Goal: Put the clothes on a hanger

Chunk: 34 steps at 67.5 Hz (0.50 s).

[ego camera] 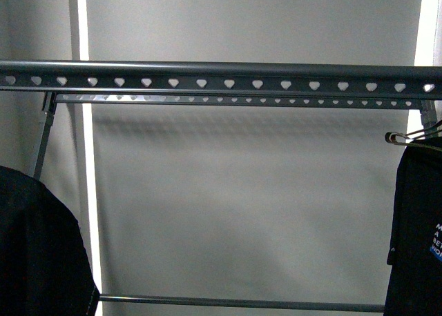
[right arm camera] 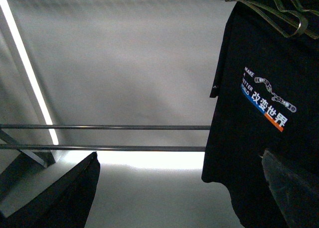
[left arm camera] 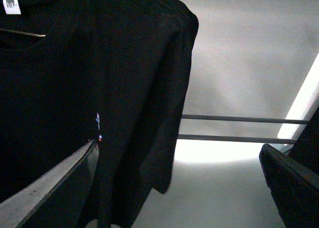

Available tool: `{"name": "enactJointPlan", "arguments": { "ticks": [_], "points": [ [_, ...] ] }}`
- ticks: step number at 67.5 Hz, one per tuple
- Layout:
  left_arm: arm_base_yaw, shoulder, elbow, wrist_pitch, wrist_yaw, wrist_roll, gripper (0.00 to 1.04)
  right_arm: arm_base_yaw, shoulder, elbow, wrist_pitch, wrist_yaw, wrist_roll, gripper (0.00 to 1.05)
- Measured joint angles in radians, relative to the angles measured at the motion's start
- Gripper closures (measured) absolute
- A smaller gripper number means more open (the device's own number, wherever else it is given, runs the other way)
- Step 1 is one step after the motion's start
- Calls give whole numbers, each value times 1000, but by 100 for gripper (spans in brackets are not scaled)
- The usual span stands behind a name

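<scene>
Only the fingers of each gripper show. On the left gripper (left arm camera: pixel 178 146), one finger (left arm camera: pixel 47 190) is a broad wedge that narrows toward its tip, with a flat, matte grey inner face, lightly speckled, over a black body. The opposite finger (left arm camera: pixel 291 180) is a dark, blunt-edged block, possibly rubber-coated, though it is too dim to be sure. The right gripper (right arm camera: pixel 180 154) matches: one grey-faced black wedge (right arm camera: pixel 50 198) and one dark, faintly textured finger (right arm camera: pixel 294 185).
</scene>
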Motion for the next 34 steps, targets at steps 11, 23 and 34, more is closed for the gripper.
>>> {"name": "enactJointPlan", "arguments": {
  "ticks": [11, 23, 34],
  "points": [
    [0, 0, 0, 0, 0, 0, 7, 0, 0, 0, 0, 0, 0, 7],
    [45, 48, 2, 81, 156, 14, 7, 0, 0, 0, 0, 0, 0, 7],
    [113, 439, 183, 224, 53, -193, 7, 0, 0, 0, 0, 2, 0, 7]
  ]
}}
